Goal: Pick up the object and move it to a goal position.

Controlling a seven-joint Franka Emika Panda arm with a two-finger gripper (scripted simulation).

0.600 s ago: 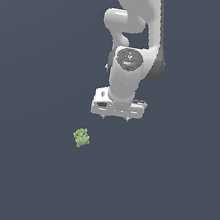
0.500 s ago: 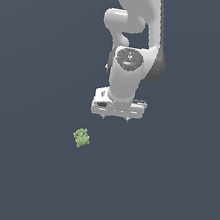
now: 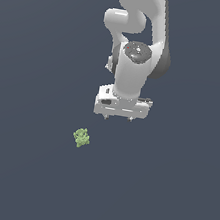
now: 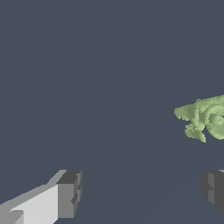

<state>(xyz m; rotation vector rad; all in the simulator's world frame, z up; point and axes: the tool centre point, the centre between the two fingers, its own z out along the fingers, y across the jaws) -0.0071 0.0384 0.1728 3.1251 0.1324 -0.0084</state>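
The object (image 3: 81,137) lies at the same spot on the dark floor (image 3: 16,167) as half a second ago, but the arm (image 3: 138,46) shows a slight change of place. There is one object, one arm and one gripper (image 3: 117,117).

The object is a small light-green knobbly lump. In the exterior view it looks almost as wide as tall, so a long axis is hard to tell there. In the wrist view (image 4: 205,118) it looks stretched, with a narrower end pointing away from the picture edge that cuts it.

It sits apart from the gripper, toward the exterior view's left and lower. The gripper's two fingers (image 4: 69,194) stand wide apart, holding nothing.
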